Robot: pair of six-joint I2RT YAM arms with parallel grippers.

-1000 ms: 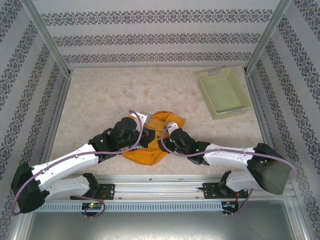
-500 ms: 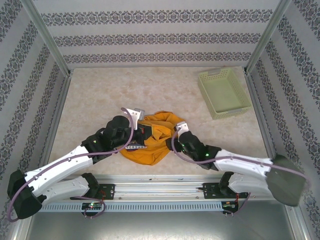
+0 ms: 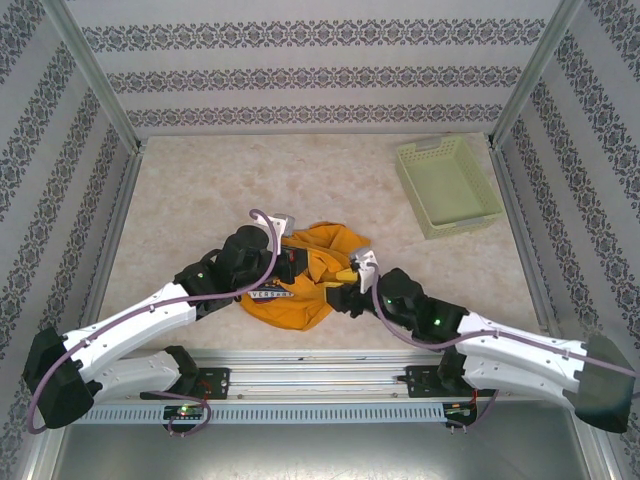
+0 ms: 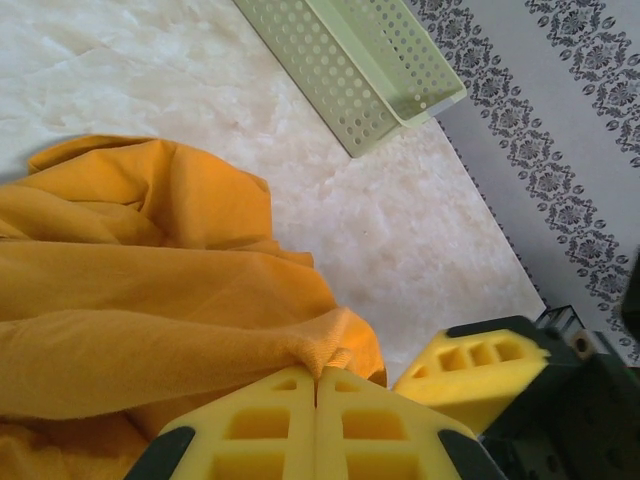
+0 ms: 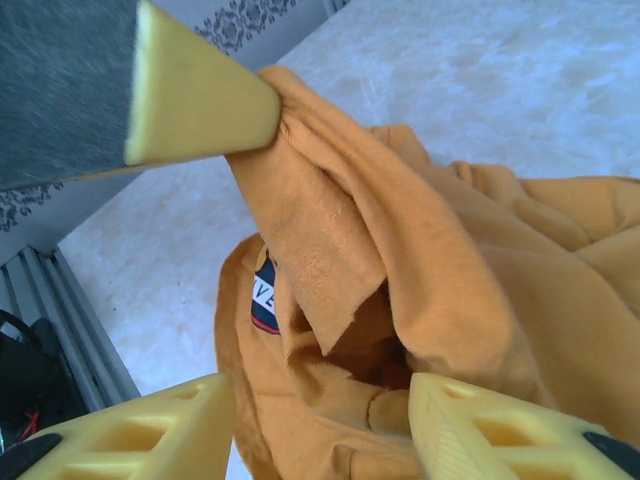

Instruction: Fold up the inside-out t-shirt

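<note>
Garment: inside-out t-shirt [image 3: 325,245] lies as crumpled orange heap on table [image 3: 200,190], close to near edge, between two arms. Left gripper [image 4: 317,372]: fingers pressed together, pinching raised fold of cloth, fold pulled up from heap. Right gripper [image 5: 320,400]: fingers [image 5: 150,435] spread apart, just beside left one, loose cloth between them, jaws not closed on it. Dark print [image 5: 262,295] shows on low part of heap. Green basket [image 3: 448,185] stands at far right of table, well apart from shirt.
</note>
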